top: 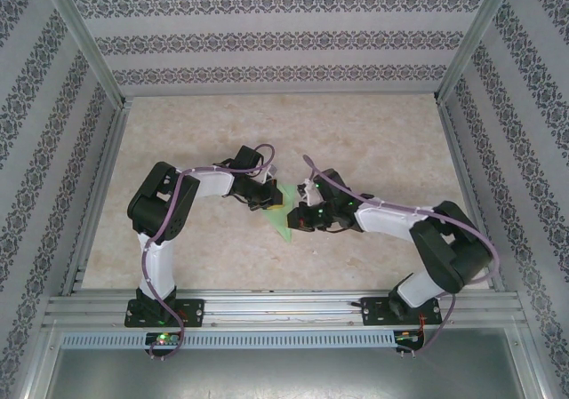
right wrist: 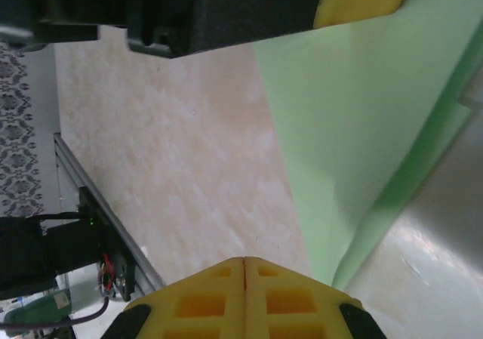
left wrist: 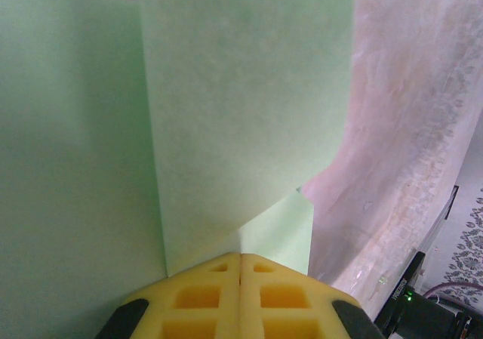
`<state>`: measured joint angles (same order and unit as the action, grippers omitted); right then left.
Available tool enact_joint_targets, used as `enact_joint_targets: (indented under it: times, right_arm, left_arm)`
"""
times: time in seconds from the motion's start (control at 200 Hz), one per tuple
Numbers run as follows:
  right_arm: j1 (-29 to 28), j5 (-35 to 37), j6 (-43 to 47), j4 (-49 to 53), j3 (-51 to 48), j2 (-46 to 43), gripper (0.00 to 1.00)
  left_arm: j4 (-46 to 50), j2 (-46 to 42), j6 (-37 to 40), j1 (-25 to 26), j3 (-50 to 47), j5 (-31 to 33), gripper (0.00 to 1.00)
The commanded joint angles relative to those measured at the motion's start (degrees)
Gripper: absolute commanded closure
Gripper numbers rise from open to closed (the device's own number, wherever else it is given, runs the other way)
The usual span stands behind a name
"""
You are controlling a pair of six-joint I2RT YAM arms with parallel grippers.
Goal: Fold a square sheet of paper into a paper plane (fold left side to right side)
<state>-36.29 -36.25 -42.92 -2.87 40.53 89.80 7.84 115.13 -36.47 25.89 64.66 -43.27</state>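
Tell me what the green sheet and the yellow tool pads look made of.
Green sheet: thin matte paper, likely; it holds sharp creases and flat overlapping flaps. Yellow tool pads: probably soft foam or rubber, matte, moulded with square recesses.

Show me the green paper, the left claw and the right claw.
green paper (left wrist: 226, 112), left wrist view, on its folded-over flap.
left claw (left wrist: 240, 257), left wrist view, where its shut yellow fingertips meet.
right claw (right wrist: 243, 262), right wrist view, where its shut yellow fingertips meet.

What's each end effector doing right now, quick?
Left end effector: closed, tips at the folded green paper; a pinch cannot be told.
Right end effector: closed, empty, beside the paper.
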Motion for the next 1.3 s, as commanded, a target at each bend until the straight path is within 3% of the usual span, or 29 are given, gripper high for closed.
enact_joint_targets:
  times: [0.0, 0.235, 0.585, 0.804, 1.034, 1.294]
  right_arm:
    - [-1.11, 3.38, -1.93, -3.94, 1.83, 3.07, 1.0]
    - [-1.28, 5.94, -2.87, -4.57, 1.96, 7.77, 1.0]
    - [-1.08, 9.47, -0.41, 3.14, 0.47, 10.69, 1.0]
    - [-1.55, 13.09, 2.38, 9.28, 0.38, 12.37, 1.0]
    - [-1.59, 16.35, 5.99, 12.69, 0.76, 12.39, 1.0]
    - [-1.59, 17.7, 7.66, 15.14, 2.09, 12.63, 1.0]
  left_arm:
    - [4.12, 2.77, -0.62, 0.28, -2.74, 9.14, 1.0]
    - [4.12, 2.89, -0.61, 0.22, -2.61, 9.1, 1.0]
    - [2.27, 1.17, -1.76, 0.25, -2.73, 8.52, 1.0]
    - [-3.0, -6.25, -2.68, 0.24, -4.39, 7.34, 0.9]
    - [-10.8, -15.13, -5.74, 0.38, -11.64, 5.92, 0.94]
    - [-14.86, -14.67, -7.92, 3.27, -15.71, 3.13, 0.98]
